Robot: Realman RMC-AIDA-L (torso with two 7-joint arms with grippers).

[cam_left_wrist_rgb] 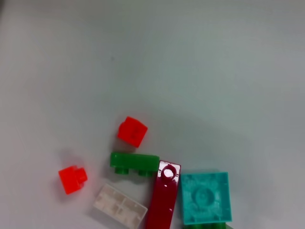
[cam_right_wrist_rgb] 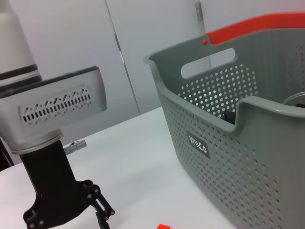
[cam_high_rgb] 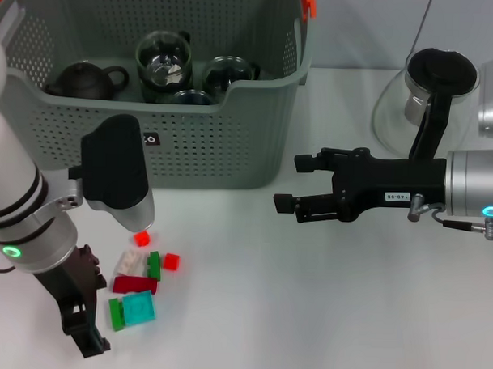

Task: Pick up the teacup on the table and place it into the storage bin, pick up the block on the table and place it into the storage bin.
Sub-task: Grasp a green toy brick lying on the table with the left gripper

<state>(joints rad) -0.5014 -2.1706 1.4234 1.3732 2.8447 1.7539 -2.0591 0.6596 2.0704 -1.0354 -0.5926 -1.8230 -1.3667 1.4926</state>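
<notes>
A glass coffee pot with a black lid and handle [cam_high_rgb: 432, 94] stands on the white table [cam_high_rgb: 307, 300] behind the right arm. The large grey-green perforated plastic storage bin [cam_high_rgb: 199, 142] sits at the back of the table; inside it are a dark clay teapot [cam_high_rgb: 86, 80] and three dark glass teacups [cam_high_rgb: 163, 60]. A small black label [cam_right_wrist_rgb: 197, 144] on its front carries white lettering too blurred to read.

The loose toy blocks lie in a cluster on the table in front of the bin — two small red cubes [cam_left_wrist_rgb: 132, 131], two green bricks [cam_left_wrist_rgb: 134, 163], a dark red bar [cam_left_wrist_rgb: 163, 198], a white brick [cam_left_wrist_rgb: 119, 206] and a teal square plate [cam_left_wrist_rgb: 205, 197].

The left gripper [cam_high_rgb: 84, 320] hangs low just beside the cluster; its fingers are spread. The right gripper [cam_high_rgb: 299, 185] hovers in front of the bin's right corner, fingers parted, holding nothing.
</notes>
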